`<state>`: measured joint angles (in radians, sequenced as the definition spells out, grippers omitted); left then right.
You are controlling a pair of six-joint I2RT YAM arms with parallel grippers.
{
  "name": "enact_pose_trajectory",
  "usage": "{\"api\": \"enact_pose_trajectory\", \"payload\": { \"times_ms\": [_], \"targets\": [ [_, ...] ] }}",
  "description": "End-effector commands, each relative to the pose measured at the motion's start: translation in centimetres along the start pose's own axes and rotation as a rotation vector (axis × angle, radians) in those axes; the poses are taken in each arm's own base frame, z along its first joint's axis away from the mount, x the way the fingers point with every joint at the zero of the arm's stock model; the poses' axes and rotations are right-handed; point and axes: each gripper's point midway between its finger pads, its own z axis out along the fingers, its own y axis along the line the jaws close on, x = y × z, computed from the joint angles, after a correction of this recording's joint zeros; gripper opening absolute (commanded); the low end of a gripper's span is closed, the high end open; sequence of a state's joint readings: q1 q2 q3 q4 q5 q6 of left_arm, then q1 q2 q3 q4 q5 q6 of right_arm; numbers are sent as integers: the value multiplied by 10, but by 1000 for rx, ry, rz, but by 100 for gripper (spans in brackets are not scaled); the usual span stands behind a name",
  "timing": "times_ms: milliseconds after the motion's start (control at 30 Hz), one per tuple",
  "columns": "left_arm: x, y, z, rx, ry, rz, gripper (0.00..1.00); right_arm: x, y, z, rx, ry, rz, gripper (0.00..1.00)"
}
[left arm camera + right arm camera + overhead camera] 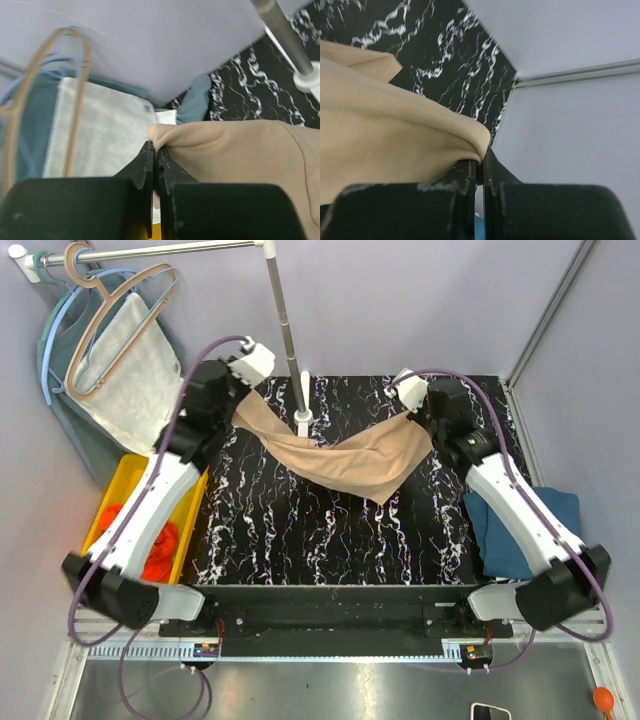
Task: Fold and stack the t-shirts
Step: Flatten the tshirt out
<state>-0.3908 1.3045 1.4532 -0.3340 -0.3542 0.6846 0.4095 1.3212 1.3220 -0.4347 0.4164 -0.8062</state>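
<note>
At the near left, the orange-red t-shirt (158, 545) lies bunched in the yellow bin (130, 462) on the table (300, 540). At the near right, the dark teal-blue t-shirt (492, 535) lies on the table at its right edge, partly under the right arm. Farther back, the beige-tan t-shirt (350, 460) hangs as a sagging band between both grippers, with its lowest fold over the marbled top. The left gripper (155, 147) is clamped on the shirt's left end, fingers pressed together on a fold of fabric. The right gripper (479, 162) pinches the right end the same way. Behind the shirt stands the metal pole (283, 320). At the far left, the hangers (120, 310) and a white cloth (135, 370) hang from the rail.
</note>
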Motion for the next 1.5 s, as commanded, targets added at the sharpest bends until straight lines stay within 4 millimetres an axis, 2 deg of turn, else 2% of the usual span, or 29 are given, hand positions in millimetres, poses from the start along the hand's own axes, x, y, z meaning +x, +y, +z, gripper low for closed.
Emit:
{"api": "enact_pose_trajectory", "payload": {
  "times_ms": [0,33,67,100,133,167,200,233,267,300,333,367,433,467,500,533,600,633,700,733,767,800,833,867,933,967,1033,1167,1467],
  "targets": [
    [12,-35,60,13,13,36,0,25,12,65,-32,47,50,0],
    [13,-38,69,8,19,38,0,21,5,75,-26,36,59,0],
    [23,-51,85,16,51,48,0,31,15,97,-55,72,53,0],
    [24,-55,94,12,57,47,0,41,8,108,-46,95,70,0],
    [22,-56,100,11,58,44,0,35,-1,116,-40,79,90,0],
    [33,-70,114,27,88,46,0,46,9,135,-66,114,87,0],
    [36,-75,120,31,98,46,0,50,10,144,-71,125,90,0],
    [34,-78,126,35,98,43,0,51,4,152,-55,132,101,1],
    [45,-90,137,48,126,49,0,62,17,167,-77,169,92,7],
    [47,-96,142,51,132,46,0,66,21,174,-80,185,90,35],
    [49,-99,146,52,140,44,0,69,26,179,-81,200,94,49],
    [57,-112,152,69,160,48,0,77,34,185,-94,219,98,55],
    [64,-123,156,82,174,55,0,84,47,184,-118,231,129,76],
    [68,-129,157,83,183,59,0,80,47,178,-120,218,147,96],
    [73,-135,156,90,189,66,0,81,49,174,-129,214,158,100],
    [76,-139,156,95,194,68,0,85,62,167,-169,221,175,100],
    [79,-146,153,103,197,73,0,75,65,146,-212,195,197,100],
    [80,-148,152,104,200,73,0,80,85,132,-288,212,211,100],
    [82,-155,148,117,205,77,0,65,97,104,-354,179,211,100],
    [79,-154,146,117,196,70,0,72,121,88,-436,200,210,100],
    [78,-156,143,124,194,70,0,65,123,72,-454,176,214,98],
    [78,-158,140,130,194,75,0,57,139,59,-503,156,198,98],
    [75,-156,136,127,189,74,0,65,159,45,-561,184,198,97],
    [74,-159,133,137,192,80,0,57,167,30,-600,149,201,95],
    [72,-159,127,151,191,84,0,54,198,8,-696,139,198,92],
    [71,-162,124,161,188,91,0,53,205,3,-718,132,199,89],
    [71,-162,118,164,186,101,0,57,223,-1,-775,154,211,83],
    [76,-161,113,165,197,108,0,67,243,8,-818,190,209,72],
    [83,-165,107,179,204,118,0,88,282,24,-882,244,200,66]
  ]
}}
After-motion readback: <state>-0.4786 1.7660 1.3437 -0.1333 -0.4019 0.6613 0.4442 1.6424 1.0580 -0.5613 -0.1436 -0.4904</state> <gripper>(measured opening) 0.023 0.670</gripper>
